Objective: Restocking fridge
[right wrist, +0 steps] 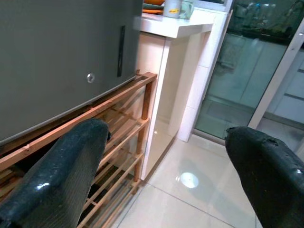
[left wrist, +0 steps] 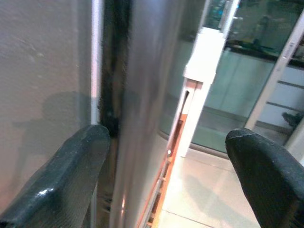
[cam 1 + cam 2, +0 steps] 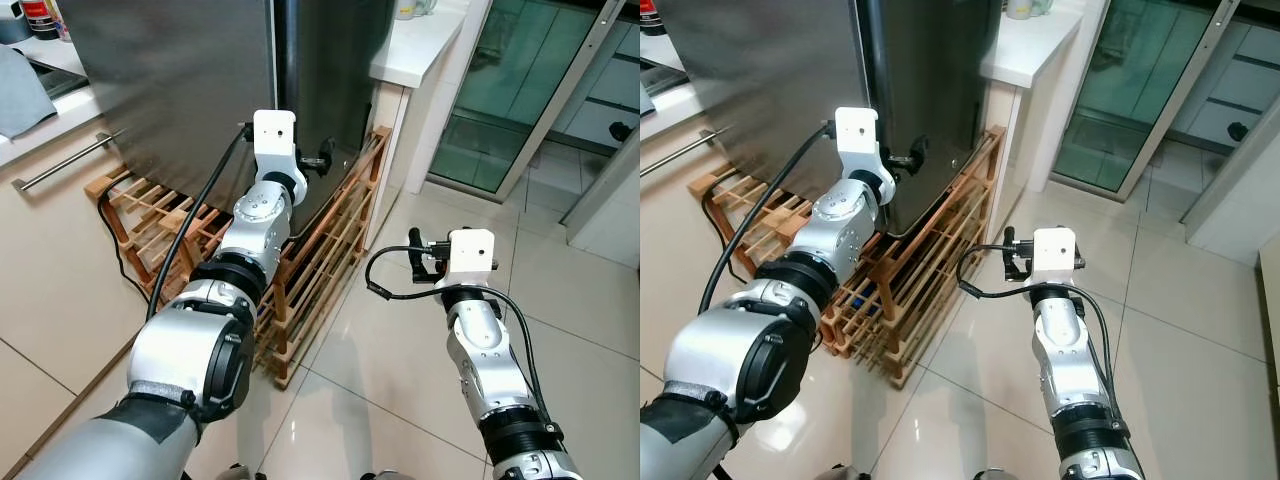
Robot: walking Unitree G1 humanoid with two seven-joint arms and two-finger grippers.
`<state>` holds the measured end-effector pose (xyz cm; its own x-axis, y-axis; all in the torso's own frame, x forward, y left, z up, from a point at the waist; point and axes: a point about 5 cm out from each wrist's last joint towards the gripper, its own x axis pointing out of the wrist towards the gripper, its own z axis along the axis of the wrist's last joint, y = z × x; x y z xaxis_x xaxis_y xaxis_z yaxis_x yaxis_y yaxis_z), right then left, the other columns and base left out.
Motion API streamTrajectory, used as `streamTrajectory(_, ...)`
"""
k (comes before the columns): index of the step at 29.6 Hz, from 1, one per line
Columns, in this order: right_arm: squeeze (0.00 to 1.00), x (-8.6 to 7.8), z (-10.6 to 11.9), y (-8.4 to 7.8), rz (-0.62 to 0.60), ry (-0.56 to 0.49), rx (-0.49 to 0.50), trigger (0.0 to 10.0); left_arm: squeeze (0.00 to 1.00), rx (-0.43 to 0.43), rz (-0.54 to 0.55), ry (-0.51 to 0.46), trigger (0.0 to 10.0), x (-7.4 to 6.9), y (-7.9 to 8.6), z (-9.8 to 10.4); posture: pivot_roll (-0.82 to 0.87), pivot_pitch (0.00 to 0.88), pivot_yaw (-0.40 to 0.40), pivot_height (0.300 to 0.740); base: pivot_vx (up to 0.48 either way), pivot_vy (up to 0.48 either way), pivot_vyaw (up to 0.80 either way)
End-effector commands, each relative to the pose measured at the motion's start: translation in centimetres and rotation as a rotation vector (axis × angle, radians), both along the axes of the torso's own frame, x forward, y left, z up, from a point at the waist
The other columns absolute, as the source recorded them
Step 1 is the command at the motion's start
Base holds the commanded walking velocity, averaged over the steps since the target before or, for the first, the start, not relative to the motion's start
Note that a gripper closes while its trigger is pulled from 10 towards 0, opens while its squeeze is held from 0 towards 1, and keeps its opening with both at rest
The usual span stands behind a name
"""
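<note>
The fridge (image 3: 180, 90) is a tall dark steel box straight ahead, and its doors look closed. My left gripper (image 3: 318, 160) is stretched out at the fridge's front corner, low on the door. In the left wrist view it is open, one finger (image 2: 71, 175) against the steel face by the dark door seam (image 2: 111, 95), the other finger (image 2: 266, 175) out in free air. My right gripper (image 3: 418, 258) hangs open over the tiled floor to the right of the fridge, with nothing between its fingers (image 1: 61, 171).
A wooden slatted rack (image 3: 320, 270) wraps the fridge's base, with a black cable (image 3: 110, 235) lying over it. A white counter (image 3: 415, 45) stands right of the fridge. A glass sliding door (image 3: 520, 90) is at the far right. A cabinet with a bar handle (image 3: 65, 162) stands on the left.
</note>
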<state>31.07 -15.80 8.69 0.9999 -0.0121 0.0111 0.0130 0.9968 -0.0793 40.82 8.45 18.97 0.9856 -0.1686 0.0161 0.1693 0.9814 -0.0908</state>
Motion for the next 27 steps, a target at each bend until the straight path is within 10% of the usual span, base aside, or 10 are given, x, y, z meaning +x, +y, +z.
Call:
streamTrajectory(1, 0.0, 0.0, 0.4, -0.3, -0.003, -0.014, -0.013, 10.0, 0.0, 0.017, 0.03, -0.019, 10.0, 0.3, 0.1, 0.9, -0.11, 0.0, 0.001, 0.74, 0.0, 0.0, 0.0)
streamTrajectory(14, 0.0, -0.7, 0.9, -0.5, -0.024, -0.034, 0.009, 10.0, 0.0, 0.048, -0.031, -0.078, 10.0, -1.4, 2.8, -2.2, -0.07, 0.0, -0.006, 0.74, 0.0, 0.0, 0.0)
streamTrajectory(20, 0.0, -3.1, 2.1, -1.7, -0.079, -0.106, 0.08, 10.0, 0.0, 0.043, 0.079, -0.23, 10.0, -8.9, 9.2, -3.2, 0.01, 0.0, -0.025, 0.74, 0.0, 0.0, 0.0)
streamTrajectory(27, 0.0, -4.9, 2.9, -2.0, -0.063, -0.153, 0.048, 10.0, 0.0, 0.015, 0.072, -0.221, 10.0, -13.0, 9.1, -3.6, 0.01, 0.0, -0.042, 0.74, 0.0, 0.0, 0.0)
